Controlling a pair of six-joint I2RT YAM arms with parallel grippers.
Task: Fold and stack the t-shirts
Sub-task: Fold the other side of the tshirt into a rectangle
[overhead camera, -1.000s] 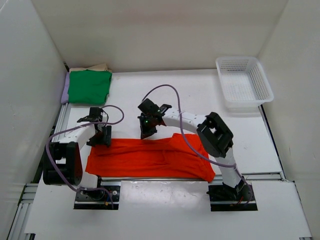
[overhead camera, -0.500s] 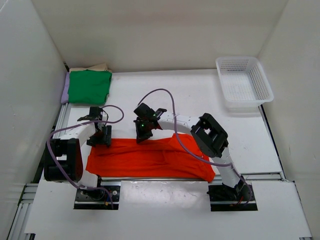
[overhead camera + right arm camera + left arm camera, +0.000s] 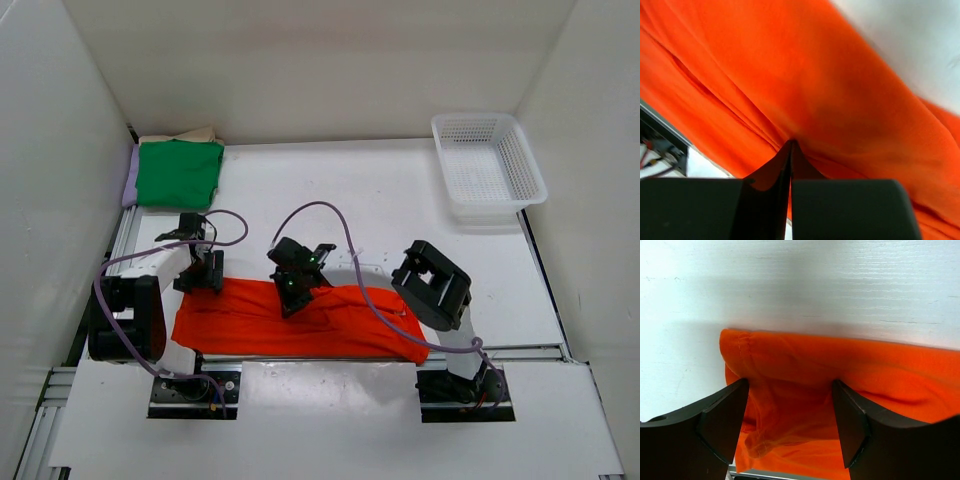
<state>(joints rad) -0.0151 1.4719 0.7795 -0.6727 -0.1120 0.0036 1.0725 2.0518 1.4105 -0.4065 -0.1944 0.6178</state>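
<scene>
The orange-red t-shirt (image 3: pixel 330 320) lies as a long folded strip along the table's near edge. It also shows in the left wrist view (image 3: pixel 805 370) and fills the right wrist view (image 3: pixel 840 90). My left gripper (image 3: pixel 205 272) is open at the shirt's far left corner, its fingers (image 3: pixel 722 422) straddling the cloth. My right gripper (image 3: pixel 293 292) is shut over the shirt's middle, and creases in the cloth run to its fingertips (image 3: pixel 791 143). The green t-shirt (image 3: pixel 178 172) lies folded at the far left on top of the beige one (image 3: pixel 185 135) and the lilac one (image 3: pixel 129 178).
A white mesh basket (image 3: pixel 490 165) stands at the far right. A metal rail (image 3: pixel 320 357) runs along the table's near edge under the shirt's hem. White walls close in the left, back and right sides.
My right gripper has moved toward the near edge and now sits over the orange-red shirt, whose raised far fold has come down with it. The left gripper has not moved.
</scene>
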